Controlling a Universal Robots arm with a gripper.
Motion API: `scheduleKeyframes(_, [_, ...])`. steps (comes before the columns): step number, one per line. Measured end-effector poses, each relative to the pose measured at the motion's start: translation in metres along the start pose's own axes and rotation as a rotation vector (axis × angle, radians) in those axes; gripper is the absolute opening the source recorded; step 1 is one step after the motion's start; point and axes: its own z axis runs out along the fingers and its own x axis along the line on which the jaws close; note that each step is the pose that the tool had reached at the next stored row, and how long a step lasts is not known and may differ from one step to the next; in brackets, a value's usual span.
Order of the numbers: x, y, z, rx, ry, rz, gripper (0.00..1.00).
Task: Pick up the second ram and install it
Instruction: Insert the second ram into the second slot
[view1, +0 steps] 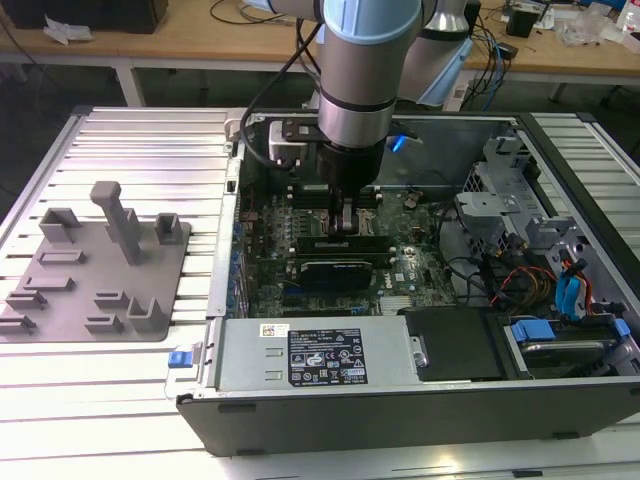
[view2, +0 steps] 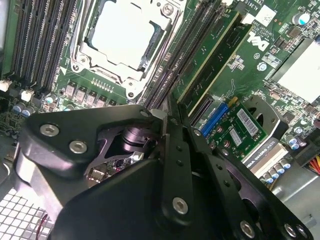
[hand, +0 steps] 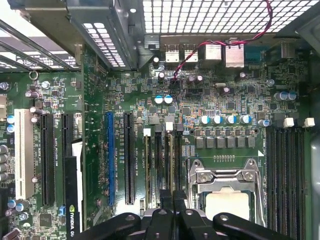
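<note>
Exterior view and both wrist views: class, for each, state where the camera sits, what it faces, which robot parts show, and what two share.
Exterior view: off the arm, looking down into the computer case; arm and end effector show.
First wrist view: on the wrist, facing the motherboard; end effector shows.
Second wrist view: on the wrist, slanted across the end effector.
Shared: both wrist views show the processor socket.

Silver-and-blue jointed arm (view1: 362, 60), black cables, screw-studded black end effector (view2: 165, 150)
</note>
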Motion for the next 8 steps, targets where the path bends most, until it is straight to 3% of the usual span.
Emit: scheduleKeyframes(8, [0.0,0.0,0.0029,0.0,-0.0001,0.0,0.09])
